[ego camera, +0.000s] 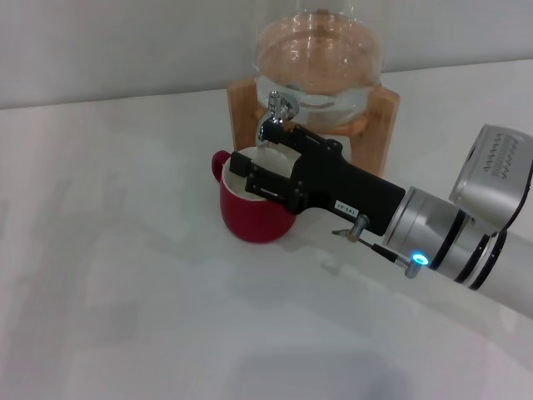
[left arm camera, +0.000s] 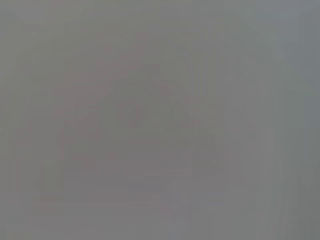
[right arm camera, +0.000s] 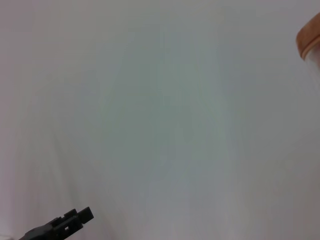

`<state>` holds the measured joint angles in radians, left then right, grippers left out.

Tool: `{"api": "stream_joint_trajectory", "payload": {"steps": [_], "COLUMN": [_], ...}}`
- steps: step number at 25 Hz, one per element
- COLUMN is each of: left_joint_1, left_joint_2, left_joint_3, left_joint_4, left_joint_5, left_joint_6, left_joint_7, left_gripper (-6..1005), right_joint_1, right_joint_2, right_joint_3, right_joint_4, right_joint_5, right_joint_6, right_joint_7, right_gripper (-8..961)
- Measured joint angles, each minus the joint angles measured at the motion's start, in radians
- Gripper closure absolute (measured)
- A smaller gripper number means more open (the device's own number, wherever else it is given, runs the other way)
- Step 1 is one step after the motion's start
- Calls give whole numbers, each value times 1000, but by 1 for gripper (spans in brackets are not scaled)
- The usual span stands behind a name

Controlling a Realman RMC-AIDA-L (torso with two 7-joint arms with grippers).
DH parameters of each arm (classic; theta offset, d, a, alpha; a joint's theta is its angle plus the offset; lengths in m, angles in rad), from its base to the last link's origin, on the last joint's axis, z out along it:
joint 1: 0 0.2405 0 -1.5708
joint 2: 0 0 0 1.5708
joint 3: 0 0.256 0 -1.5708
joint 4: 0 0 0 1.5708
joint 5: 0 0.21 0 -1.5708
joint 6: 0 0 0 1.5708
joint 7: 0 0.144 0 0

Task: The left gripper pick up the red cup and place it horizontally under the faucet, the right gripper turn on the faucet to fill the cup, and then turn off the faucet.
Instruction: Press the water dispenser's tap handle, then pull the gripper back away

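1. The red cup (ego camera: pixel 254 218) is seen standing upright on the white desk (ego camera: pixel 125 275), toward its far edge, directly below the faucet (ego camera: pixel 275 119).
2. The faucet is mounted on a glass jar (ego camera: pixel 318 58) held in a wooden stand (ego camera: pixel 379 125) at the desk's far edge.
3. The right gripper (ego camera: pixel 265 175) is extended over the cup's rim, just below the spout; its fingers are parted.
4. The left gripper is not shown; its wrist view is uniformly grey.
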<state>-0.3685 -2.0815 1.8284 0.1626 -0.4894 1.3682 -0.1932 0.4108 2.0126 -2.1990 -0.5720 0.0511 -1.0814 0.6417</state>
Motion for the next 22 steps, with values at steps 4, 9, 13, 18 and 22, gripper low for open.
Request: {"api": "stream_joint_trajectory", "payload": {"steps": [4, 9, 13, 18, 22], "left_joint_1": [-4, -9, -13, -16, -17], "left_joint_2": [1, 1, 1, 0, 0], "left_joint_3": [0, 0, 0, 0, 0], "left_joint_4": [0, 0, 0, 0, 0], "left_joint_5": [0, 0, 0, 0, 0], "left_joint_6": [0, -1, -8, -11, -11], "left_joint_7": [0, 4, 8, 8, 8], "left_gripper": [314, 315, 315, 315, 315], "right_joint_1": [0, 0, -2, -3, -4], "right_joint_2": [0, 0, -1, -2, -2], "right_joint_3": [3, 3, 3, 4, 4], "right_joint_4": [0, 0, 0, 0, 0], "right_joint_5": [-2, -2, -2, 0, 3], "right_joint_6": [-2, -2, -2, 0, 4], "right_joint_7": [0, -1, -1, -1, -1], "right_gripper": [170, 170, 170, 170, 170]}}
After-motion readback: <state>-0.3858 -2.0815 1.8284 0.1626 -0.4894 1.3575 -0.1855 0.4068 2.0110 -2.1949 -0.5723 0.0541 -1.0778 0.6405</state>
